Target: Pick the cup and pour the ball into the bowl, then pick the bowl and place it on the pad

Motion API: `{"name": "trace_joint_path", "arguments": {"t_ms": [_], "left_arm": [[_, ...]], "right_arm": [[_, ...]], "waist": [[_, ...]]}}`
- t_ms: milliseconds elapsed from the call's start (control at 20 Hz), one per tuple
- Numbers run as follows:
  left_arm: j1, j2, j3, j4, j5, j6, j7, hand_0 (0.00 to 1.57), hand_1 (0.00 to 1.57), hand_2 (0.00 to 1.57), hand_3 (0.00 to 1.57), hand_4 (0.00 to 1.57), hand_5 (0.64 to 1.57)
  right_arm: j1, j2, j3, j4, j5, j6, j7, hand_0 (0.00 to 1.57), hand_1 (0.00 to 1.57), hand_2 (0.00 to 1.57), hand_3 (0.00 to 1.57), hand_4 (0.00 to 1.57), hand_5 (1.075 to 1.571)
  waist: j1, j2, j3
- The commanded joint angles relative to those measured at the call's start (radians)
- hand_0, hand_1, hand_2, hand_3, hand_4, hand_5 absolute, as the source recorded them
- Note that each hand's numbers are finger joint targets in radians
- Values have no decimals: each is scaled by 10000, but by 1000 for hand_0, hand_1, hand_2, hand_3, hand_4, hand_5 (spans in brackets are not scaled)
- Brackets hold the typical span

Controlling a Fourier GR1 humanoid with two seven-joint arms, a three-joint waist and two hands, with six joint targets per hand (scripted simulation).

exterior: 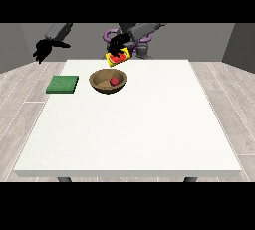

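Cup (118, 57) tipped above the wooden bowl (102, 87), pinched in my hand (118, 45), so the red ball (114, 80) lies in it; I can't tell the other hand's (42, 51) fingers

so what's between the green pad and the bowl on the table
Nothing: in the front view only a narrow strip of bare white table separates the green pad from the bowl, which holds the red ball.

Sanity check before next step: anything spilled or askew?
Nothing spilled. The red ball lies inside the wooden bowl. The cup is tilted in the robot hand above it, as when pouring. The green pad lies flat.
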Motion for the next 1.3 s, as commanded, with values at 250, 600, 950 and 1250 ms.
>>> {"name": "trace_joint_path", "arguments": {"t_ms": [250, 600, 950, 1250], "left_arm": [[-1580, 230, -293, -323, -1422, -1904, -814, 1546, 1546, 1571, 1571, 1197, 1457], [-1101, -15, 5, -475, -2240, -1911, -935, 1506, 1506, 1571, 1571, 1207, 1459], [-147, 566, 3103, -2275, 902, 229, -1340, 364, 364, 1571, 1571, 993, 1555], [622, 803, 5279, -2594, 4006, 906, -2787, 859, 859, 1571, 1555, 925, 1555]], "right_arm": [[429, 135, -25, 494, 93, 12, -753, 0, 0, 0, 191, 0, 1515], [318, -223, -178, 602, -216, 489, -431, 0, 0, 0, 0, 205, 1546], [83, 322, -310, 647, -405, -505, 513, 0, 0, 0, 0, 474, 1558], [-432, 474, -463, 286, -578, -995, 483, 0, 0, 0, 0, 411, 1556]], "waist": [[479, -98, 1], [283, 286, -3], [1926, -122, -49], [2228, 1149, -48]]}}
